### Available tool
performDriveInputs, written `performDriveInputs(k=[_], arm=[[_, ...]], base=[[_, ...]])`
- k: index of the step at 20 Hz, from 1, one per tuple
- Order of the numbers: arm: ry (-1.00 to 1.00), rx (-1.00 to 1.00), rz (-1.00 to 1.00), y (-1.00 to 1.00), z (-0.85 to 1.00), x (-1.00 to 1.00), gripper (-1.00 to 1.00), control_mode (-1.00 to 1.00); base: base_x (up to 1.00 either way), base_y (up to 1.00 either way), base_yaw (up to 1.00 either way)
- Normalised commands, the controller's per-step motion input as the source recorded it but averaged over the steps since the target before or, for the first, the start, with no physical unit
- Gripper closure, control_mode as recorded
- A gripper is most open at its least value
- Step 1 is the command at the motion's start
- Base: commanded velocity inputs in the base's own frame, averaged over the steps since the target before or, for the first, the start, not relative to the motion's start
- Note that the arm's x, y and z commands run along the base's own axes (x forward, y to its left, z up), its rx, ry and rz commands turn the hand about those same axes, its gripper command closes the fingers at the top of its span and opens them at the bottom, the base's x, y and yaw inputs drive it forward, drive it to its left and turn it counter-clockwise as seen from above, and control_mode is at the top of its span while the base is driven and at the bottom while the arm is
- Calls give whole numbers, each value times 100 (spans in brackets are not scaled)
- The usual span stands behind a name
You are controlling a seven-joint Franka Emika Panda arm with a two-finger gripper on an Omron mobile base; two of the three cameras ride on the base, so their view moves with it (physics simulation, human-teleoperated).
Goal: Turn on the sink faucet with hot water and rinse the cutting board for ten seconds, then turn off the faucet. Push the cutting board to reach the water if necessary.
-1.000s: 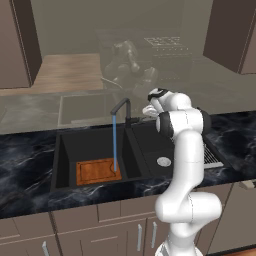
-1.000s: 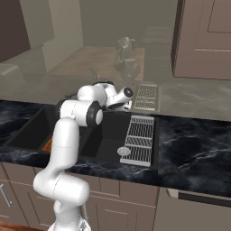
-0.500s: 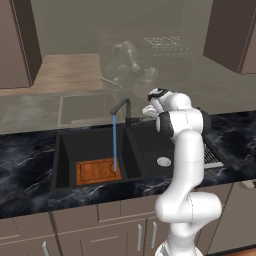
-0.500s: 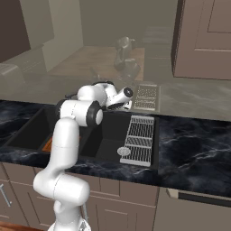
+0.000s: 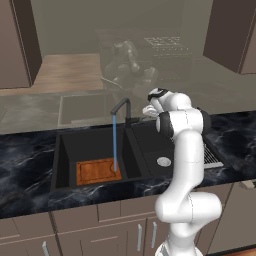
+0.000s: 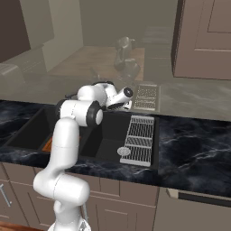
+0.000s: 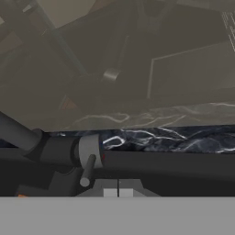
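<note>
The gripper point(image 7: 118, 193) has its jaws clenched together on nothing, its tips just beside the small grey lever at the base of the sink faucet point(image 5: 121, 111). From the spout the water point(image 5: 114, 142) falls as a thin blue stream into the large basin of the sink point(image 5: 65, 145), landing on the right edge of the cutting board point(image 5: 98, 171), which lies flat on the basin floor.
</note>
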Motion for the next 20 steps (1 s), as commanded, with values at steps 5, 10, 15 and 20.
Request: performDriveInputs(k=[5,10,15,20], arm=[[0,0,0,0,0,0,100,-100],[0,0,0,0,0,0,100,-100],[0,0,0,0,0,0,100,-100],[0,0,0,0,0,0,100,-100]], base=[[0,0,0],[0,0,0],[0,0,0],[0,0,0]])
